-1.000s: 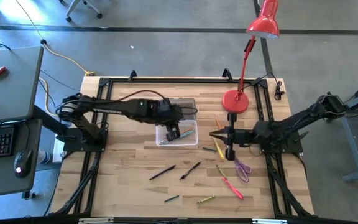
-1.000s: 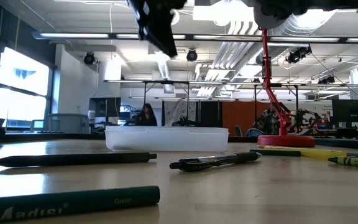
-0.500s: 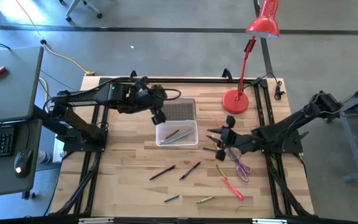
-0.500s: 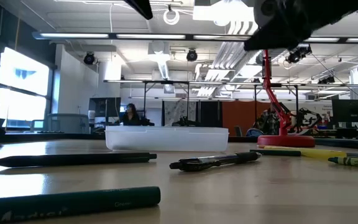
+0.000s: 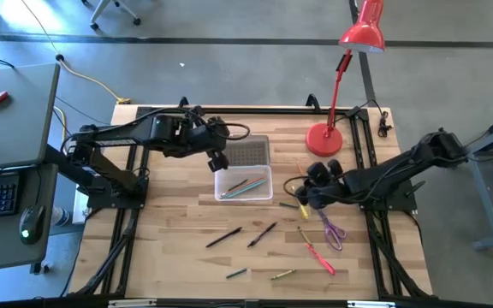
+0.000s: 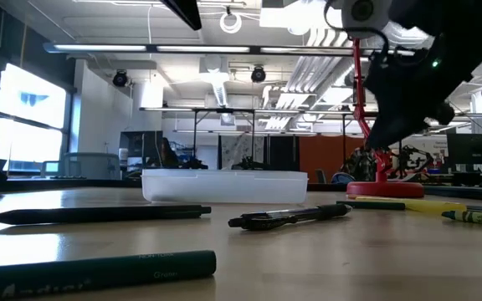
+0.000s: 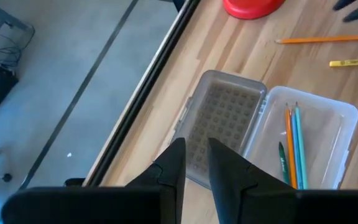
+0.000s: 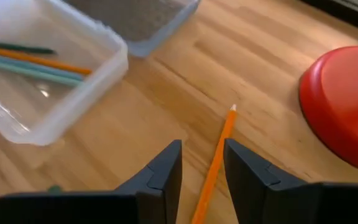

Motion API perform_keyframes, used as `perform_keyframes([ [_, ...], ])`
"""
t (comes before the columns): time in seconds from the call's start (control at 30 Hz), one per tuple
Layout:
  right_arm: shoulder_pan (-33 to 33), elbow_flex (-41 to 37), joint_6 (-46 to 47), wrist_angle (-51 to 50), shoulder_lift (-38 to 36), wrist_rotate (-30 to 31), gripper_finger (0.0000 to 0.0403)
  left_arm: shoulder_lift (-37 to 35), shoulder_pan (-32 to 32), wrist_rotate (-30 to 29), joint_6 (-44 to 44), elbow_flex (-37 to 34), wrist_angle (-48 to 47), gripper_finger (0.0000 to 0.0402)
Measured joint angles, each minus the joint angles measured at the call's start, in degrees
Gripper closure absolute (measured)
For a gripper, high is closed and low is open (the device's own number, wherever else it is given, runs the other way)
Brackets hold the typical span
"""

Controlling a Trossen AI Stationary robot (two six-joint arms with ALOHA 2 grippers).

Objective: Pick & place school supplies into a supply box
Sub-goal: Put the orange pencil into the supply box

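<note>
A: What has changed in the last second?

B: The left gripper (image 5: 218, 160) has been lifted off the supply box (image 5: 243, 182) and pulled back over the ribbed lid (image 7: 219, 124). Its fingers are nearly closed and nothing is held. A drop-off is judged finished.

A: Contents of the box?

B: An orange pencil (image 7: 288, 144), a teal one (image 7: 298, 144) and a short green one (image 7: 283, 163) are seen lying inside. The box sits open at table centre, with the lid touching its far edge.

A: And the right arm?

B: It has been swung from the spot in front of the red lamp base (image 5: 323, 139) toward the loose items. The right gripper (image 8: 202, 163) is now aimed at the loose orange pencil (image 8: 214, 161), which lies between the box and the lamp base. The fingers are parted with a narrow gap, and nothing is gripped.

A: What is left?

B: Plenty. The purple scissors (image 5: 333, 231), a red pen (image 5: 318, 256), two dark pens (image 5: 242, 235) and two short green and yellow crayons (image 5: 260, 274) near the front edge are not yet boxed. The task is judged well short of half done, with the orange pencil the likely next pick.
</note>
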Motion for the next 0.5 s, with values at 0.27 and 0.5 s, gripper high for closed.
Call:
perform_keyframes([
  [0.27,-6.45,-0.02,-3.64,6.66,12.1,-1.6,0.0304,-0.07,0.02,-3.97,0.0,0.0,-0.03,0.0307],
  [0.5,-11.74,-0.02,-3.83,8.93,17.8,-6.28,0.0304,-0.07,0.0,-3.93,0.01,0.0,-0.06,0.0307],
])
